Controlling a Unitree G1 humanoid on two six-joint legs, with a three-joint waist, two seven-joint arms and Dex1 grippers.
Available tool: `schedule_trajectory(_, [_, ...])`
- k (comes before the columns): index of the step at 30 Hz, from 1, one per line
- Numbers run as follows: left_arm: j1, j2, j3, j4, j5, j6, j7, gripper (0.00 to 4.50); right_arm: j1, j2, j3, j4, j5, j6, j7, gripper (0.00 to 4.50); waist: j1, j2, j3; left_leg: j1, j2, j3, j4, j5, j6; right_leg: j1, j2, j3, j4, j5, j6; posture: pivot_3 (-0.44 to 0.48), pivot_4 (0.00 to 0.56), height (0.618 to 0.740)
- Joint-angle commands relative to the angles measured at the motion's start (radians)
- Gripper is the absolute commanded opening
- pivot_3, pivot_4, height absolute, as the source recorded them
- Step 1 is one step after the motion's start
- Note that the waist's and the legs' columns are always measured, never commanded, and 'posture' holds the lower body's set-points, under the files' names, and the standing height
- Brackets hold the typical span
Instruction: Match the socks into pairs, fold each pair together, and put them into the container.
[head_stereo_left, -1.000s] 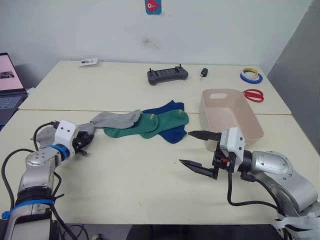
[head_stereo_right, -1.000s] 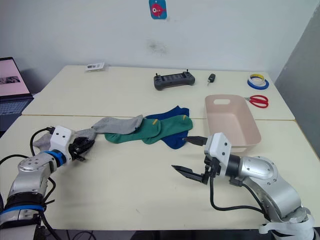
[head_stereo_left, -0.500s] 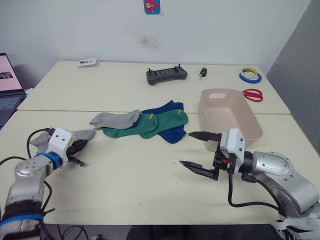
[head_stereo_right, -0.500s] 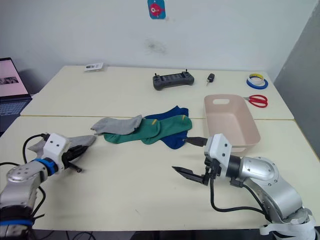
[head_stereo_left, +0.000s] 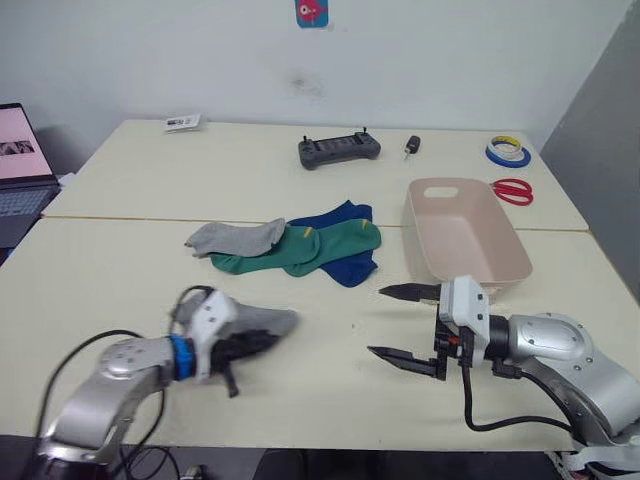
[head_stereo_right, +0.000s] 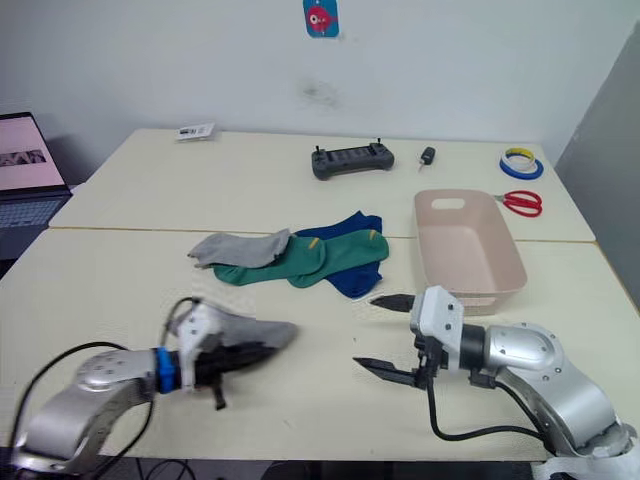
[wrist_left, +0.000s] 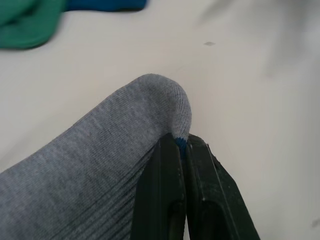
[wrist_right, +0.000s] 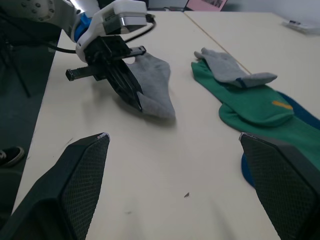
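My left gripper (head_stereo_left: 268, 338) is shut on the toe end of a heather grey sock (head_stereo_left: 257, 321), which it holds low over the table's front middle; its fingers (wrist_left: 170, 165) pinch the fabric. A second grey sock (head_stereo_left: 232, 237) lies on two green socks (head_stereo_left: 300, 250), which overlap the blue socks (head_stereo_left: 345, 264) mid-table. My right gripper (head_stereo_left: 400, 325) stands open and empty to the right of the held sock, in front of the beige-pink container (head_stereo_left: 462, 240). The right wrist view shows the left gripper (wrist_right: 131, 97) with its grey sock (wrist_right: 156, 90).
At the back of the far table lie a black controller (head_stereo_left: 338, 150), a key fob (head_stereo_left: 411, 146), tape rolls (head_stereo_left: 506, 151) and red scissors (head_stereo_left: 512, 190). A laptop (head_stereo_left: 20, 150) sits at the far left, and a paper tag (head_stereo_left: 181, 122) at the back left.
My left gripper has carried the grey sock from the table's left edge rightward and forward to the front middle. The right gripper has stayed open, almost in place.
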Motion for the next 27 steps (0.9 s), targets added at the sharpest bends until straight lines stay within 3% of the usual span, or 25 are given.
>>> schedule_trajectory(1, [-0.089, -0.061, -0.103, -0.018, 0.032, 0.046, 0.039, 0.03, 0.021, -0.034, -0.035, -0.061, 0.017, 0.01, 0.013, 4.5, 0.0, 0.0, 0.0, 0.0, 0.0, 0.0, 0.0, 0.0, 0.0, 0.0, 0.001, 0.0, 0.0, 0.0, 0.0, 0.0, 0.15, 0.74])
schedule_trajectory(7, [-0.195, -0.208, -0.218, 0.02, 0.068, 0.075, 0.105, 0.03, 0.072, -0.069, -0.077, -0.106, 0.031, 0.029, -0.005, 4.5, -0.002, 0.0, 0.0, -0.003, 0.0, 0.0, 0.002, 0.0, 0.0, 0.0, 0.002, 0.001, 0.0, 0.0, 0.0, 0.0, 0.15, 0.74])
schedule_trajectory(9, [-0.205, -0.209, -0.243, 0.014, 0.065, 0.09, 0.084, 0.03, 0.082, -0.072, -0.087, -0.118, 0.032, 0.035, -0.011, 4.5, -0.002, 0.0, 0.0, -0.003, 0.0, -0.001, 0.003, 0.0, 0.0, 0.0, 0.002, 0.0, -0.001, 0.0, 0.0, 0.0, 0.15, 0.74])
schedule_trajectory(12, [-0.213, -0.193, -0.254, 0.007, 0.076, 0.08, 0.069, 0.61, 0.093, -0.078, -0.092, -0.13, 0.024, 0.037, -0.015, 4.5, -0.002, 0.0, 0.0, -0.003, 0.0, -0.001, 0.003, 0.0, 0.0, 0.0, 0.002, 0.0, 0.0, 0.0, 0.0, 0.0, 0.15, 0.74])
schedule_trajectory(24, [-0.15, -0.074, -0.084, -0.105, -0.035, 0.072, -0.005, 4.4, 0.063, -0.068, -0.044, -0.077, -0.033, -0.021, 0.012, 4.5, -0.001, 0.001, 0.0, -0.003, 0.0, -0.001, 0.003, 0.0, 0.0, 0.0, 0.002, 0.0, -0.001, 0.0, 0.0, 0.0, 0.15, 0.74])
schedule_trajectory(27, [-0.114, -0.089, -0.007, -0.086, -0.039, 0.047, 0.043, 4.46, 0.059, -0.063, -0.041, -0.073, -0.037, -0.028, 0.014, 4.5, -0.001, 0.001, 0.001, -0.003, 0.0, -0.001, 0.003, 0.0, 0.0, 0.0, 0.002, 0.0, -0.001, 0.0, 0.0, 0.0, 0.15, 0.74])
